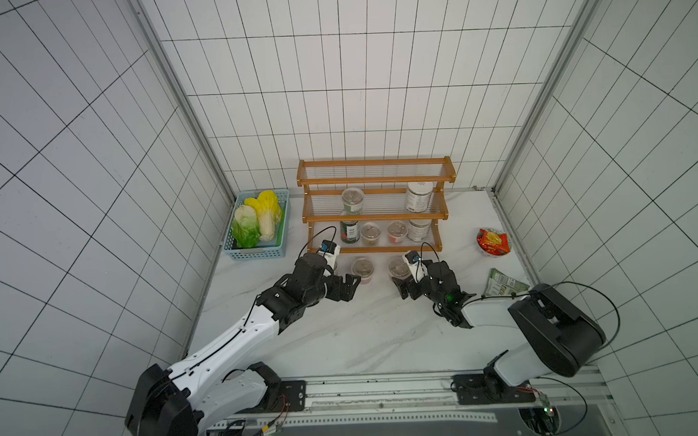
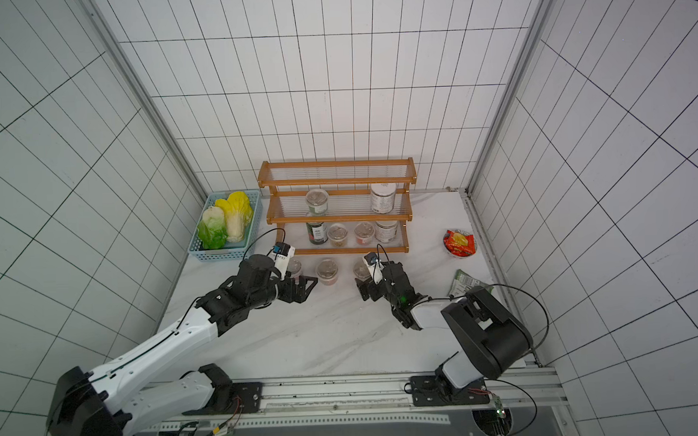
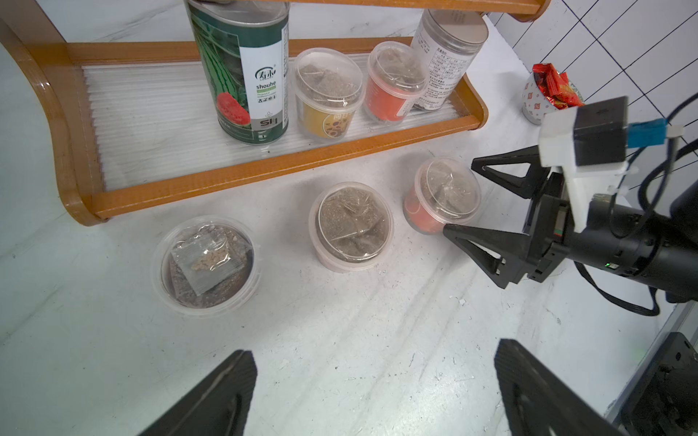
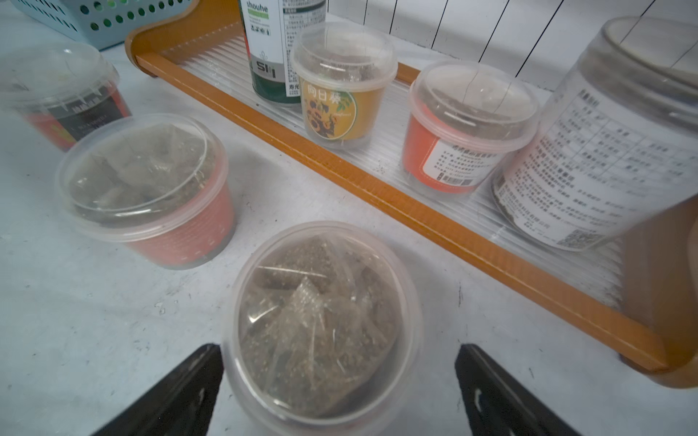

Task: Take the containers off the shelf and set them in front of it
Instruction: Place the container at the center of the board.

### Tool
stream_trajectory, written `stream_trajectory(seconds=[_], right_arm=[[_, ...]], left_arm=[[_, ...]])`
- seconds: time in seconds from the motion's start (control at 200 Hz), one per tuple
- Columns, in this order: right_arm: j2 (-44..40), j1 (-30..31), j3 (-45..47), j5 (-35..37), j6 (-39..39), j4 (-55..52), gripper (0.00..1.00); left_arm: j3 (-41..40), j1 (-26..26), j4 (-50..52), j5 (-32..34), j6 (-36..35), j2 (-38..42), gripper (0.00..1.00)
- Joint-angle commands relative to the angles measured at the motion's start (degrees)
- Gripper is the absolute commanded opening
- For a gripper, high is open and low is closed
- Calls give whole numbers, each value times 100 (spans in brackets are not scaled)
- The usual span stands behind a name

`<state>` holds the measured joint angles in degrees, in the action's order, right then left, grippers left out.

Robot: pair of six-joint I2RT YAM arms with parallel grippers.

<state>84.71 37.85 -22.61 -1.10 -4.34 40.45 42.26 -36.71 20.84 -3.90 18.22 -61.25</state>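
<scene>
The wooden shelf (image 1: 379, 216) holds several containers: a clear cup (image 1: 352, 199) and a white jar (image 1: 418, 196) on the middle tier, and a green tin (image 3: 245, 75), a yellow cup (image 3: 326, 94), a red cup (image 3: 393, 83) and a second jar (image 4: 604, 151) on the bottom tier. Three lidded cups stand on the table in front of it (image 3: 206, 264) (image 3: 351, 226) (image 3: 442, 194). My right gripper (image 4: 340, 358) is open around the rightmost cup (image 4: 321, 324), which rests on the table. My left gripper (image 3: 374, 362) is open over bare table, near the other two cups.
A light-blue basket (image 1: 256, 252) of cabbages sits left of the shelf. At the right stand a bowl of red packets (image 1: 492, 242) and a flat green bag (image 1: 503, 281). Tiled walls close in both sides and the back.
</scene>
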Motion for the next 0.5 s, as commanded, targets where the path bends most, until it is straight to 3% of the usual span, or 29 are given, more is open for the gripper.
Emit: stream_trajectory(seconds=[0.0,0.26,0.495], right_arm=[[-522,-40,183,24,109,-497,99],[-2450,-49,-53,224,163,-2095,99],[-3162,-240,-847,141,176,-3107,99]], left_arm=[[61,7,-10,117,-37,-26,97],[348,-25,-113,718,162,-227,97],[1290,52,-517,1218,-244,-836,98]])
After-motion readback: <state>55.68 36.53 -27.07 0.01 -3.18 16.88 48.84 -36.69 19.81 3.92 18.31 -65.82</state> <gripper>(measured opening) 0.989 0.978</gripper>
